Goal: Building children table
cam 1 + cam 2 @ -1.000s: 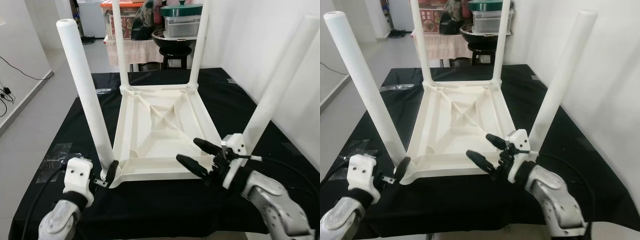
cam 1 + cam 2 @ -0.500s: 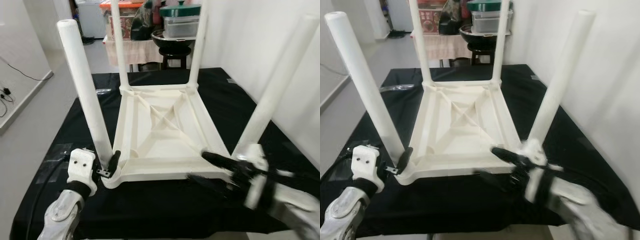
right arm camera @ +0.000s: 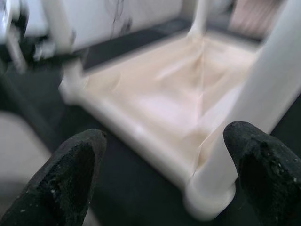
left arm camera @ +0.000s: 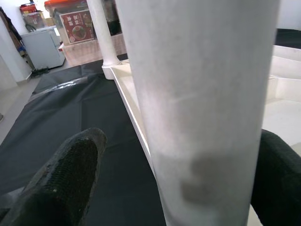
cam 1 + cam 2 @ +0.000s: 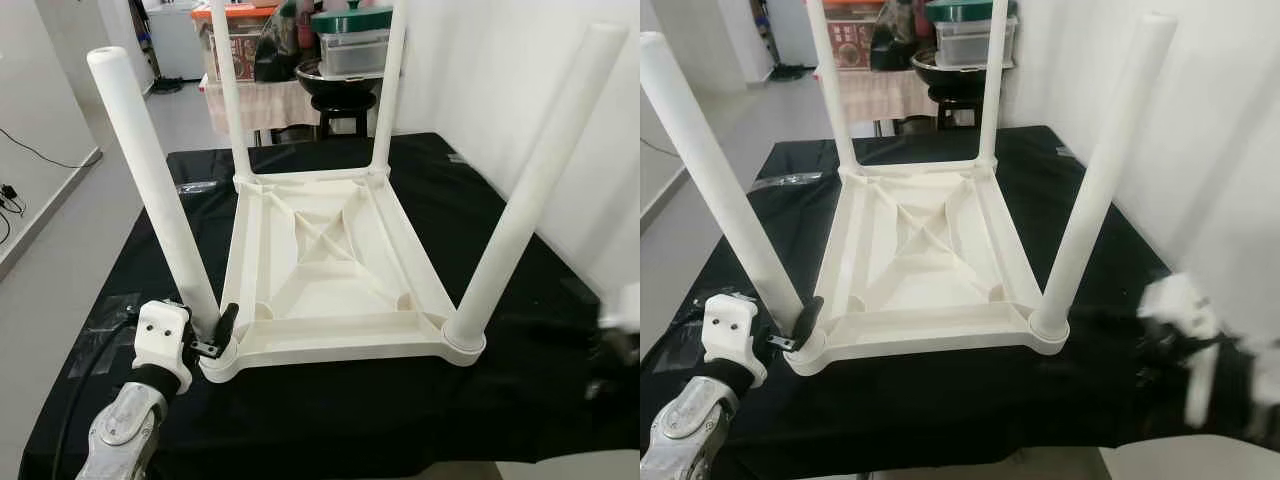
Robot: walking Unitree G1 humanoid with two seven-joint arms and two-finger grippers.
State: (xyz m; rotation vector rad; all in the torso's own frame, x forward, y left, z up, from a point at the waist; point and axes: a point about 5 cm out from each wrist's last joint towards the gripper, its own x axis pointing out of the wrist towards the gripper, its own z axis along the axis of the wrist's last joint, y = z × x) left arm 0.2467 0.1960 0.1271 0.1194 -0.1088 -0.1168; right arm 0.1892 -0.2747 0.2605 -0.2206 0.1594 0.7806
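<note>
Left eye view: left gripper (image 5: 218,335) closed around a leg (image 5: 152,190) of the upturned white table (image 5: 330,262). Right gripper (image 3: 164,174), fingers spread wide, nothing between them, table corner just ahead.

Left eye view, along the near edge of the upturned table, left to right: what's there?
Left tool at the near-left leg → table's near rail → near-right leg → blurred right tool at the frame edge.
</note>
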